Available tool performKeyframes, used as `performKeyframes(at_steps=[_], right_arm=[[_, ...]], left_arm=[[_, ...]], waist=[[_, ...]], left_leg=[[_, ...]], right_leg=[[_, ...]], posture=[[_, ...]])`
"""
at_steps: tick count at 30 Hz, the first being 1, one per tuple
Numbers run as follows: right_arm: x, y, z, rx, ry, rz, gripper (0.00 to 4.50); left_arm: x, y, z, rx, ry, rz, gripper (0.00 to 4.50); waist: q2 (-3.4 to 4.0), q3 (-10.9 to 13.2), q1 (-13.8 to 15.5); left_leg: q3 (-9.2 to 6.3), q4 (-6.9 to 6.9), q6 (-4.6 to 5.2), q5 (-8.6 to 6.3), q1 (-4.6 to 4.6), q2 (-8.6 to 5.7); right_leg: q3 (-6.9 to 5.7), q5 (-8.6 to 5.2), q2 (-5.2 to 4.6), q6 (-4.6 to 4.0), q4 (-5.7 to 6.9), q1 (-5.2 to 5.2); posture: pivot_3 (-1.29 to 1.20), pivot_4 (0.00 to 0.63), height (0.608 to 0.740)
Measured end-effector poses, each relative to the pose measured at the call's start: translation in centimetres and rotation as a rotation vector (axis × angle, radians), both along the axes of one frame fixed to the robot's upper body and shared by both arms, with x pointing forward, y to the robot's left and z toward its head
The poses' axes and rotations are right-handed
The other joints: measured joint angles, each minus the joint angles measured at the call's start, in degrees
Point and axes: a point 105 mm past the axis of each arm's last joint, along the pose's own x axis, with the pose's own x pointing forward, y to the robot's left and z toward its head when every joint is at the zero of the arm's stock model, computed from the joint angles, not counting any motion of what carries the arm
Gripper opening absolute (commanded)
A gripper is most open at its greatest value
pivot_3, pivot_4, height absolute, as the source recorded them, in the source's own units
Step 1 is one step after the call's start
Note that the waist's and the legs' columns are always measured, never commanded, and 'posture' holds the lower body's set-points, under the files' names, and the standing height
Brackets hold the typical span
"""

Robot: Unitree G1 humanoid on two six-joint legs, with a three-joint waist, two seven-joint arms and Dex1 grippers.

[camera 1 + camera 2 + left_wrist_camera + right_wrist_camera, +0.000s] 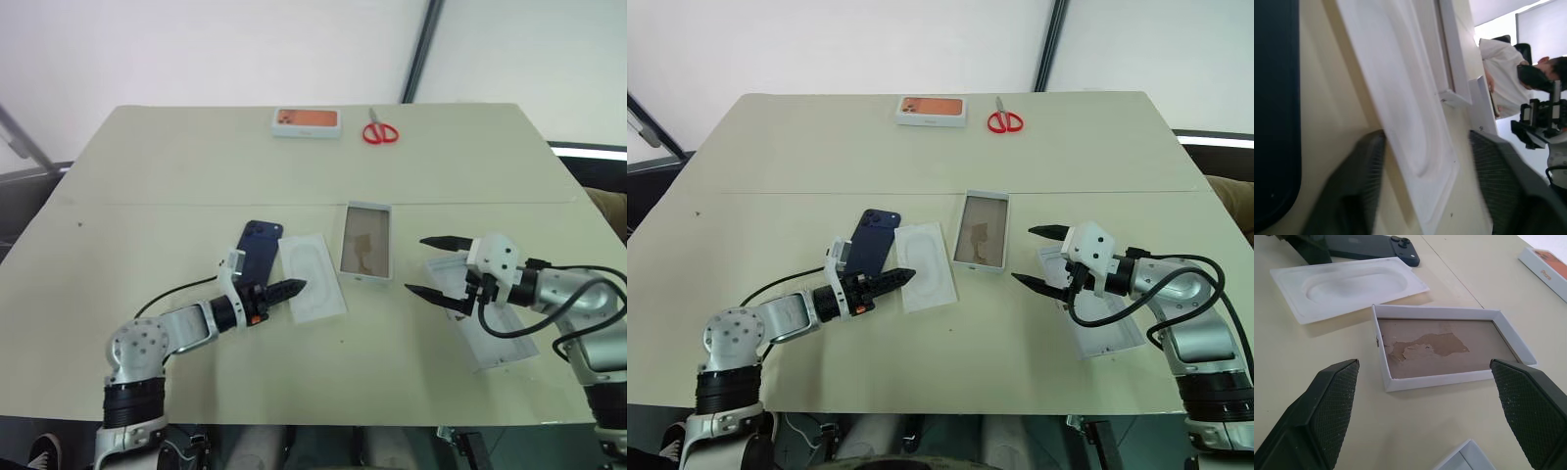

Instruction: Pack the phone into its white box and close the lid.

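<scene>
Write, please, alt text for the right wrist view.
The open right gripper faces the empty white box on a beige table. Behind the box lies a white insert, then the dark blue phone; an orange-topped box sits at the far edge.

Head pair looks down over table (147, 157). Left wrist hugs insert (1400, 98); right wrist faces box (1449, 352) close. All share box.
</scene>
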Motion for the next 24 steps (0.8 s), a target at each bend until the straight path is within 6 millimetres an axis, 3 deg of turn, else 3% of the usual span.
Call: performKeyframes(at_steps=[3, 13, 19, 24], right_arm=[[0.0, -0.1, -0.1, 0.0, 0.002, -0.003, 4.5], [0.1, 0.4, -0.2, 0.011, -0.009, 0.002, 4.5], [0.0, 3.2, -1.8, 0.046, 0.078, 0.081, 4.5], [1.2, 5.7, -2.0, 0.011, 0.097, 0.133, 4.5]], left_arm=[[-0.1, -0.2, 0.0, -0.003, 0.007, -0.008, 0.07], [0.1, 0.6, 0.5, -0.026, 0.011, 0.029, 0.07], [1.2, 3.4, 2.2, 0.047, -0.053, 0.074, 0.07], [1.8, 4.6, 3.8, 0.057, -0.113, 0.073, 0.07]], waist=[[0.0, 0.0, -0.03], [0.01, -0.01, -0.06], [0.0, 0.0, -0.21], [0.01, 0.0, -0.22]], left_leg=[[0.0, 0.0, 0.0, 0.0, 0.0, 0.0], [0.0, 0.0, 0.0, 0.0, 0.01, 0.01], [0.0, -0.03, -0.01, 0.01, -0.01, 0.02], [0.0, -0.06, -0.02, 0.01, -0.01, 0.0]], right_leg=[[0.0, 0.0, 0.0, 0.0, 0.0, 0.0], [0.01, 0.0, 0.0, 0.0, 0.0, 0.0], [0.02, 0.0, 0.03, -0.01, 0.01, -0.07], [0.03, 0.0, 0.02, 0.0, 0.0, -0.11]], posture=[[0.0, 0.15, 0.74], [0.0, 0.15, 0.74], [0.0, 0.15, 0.74], [0.0, 0.15, 0.74]])
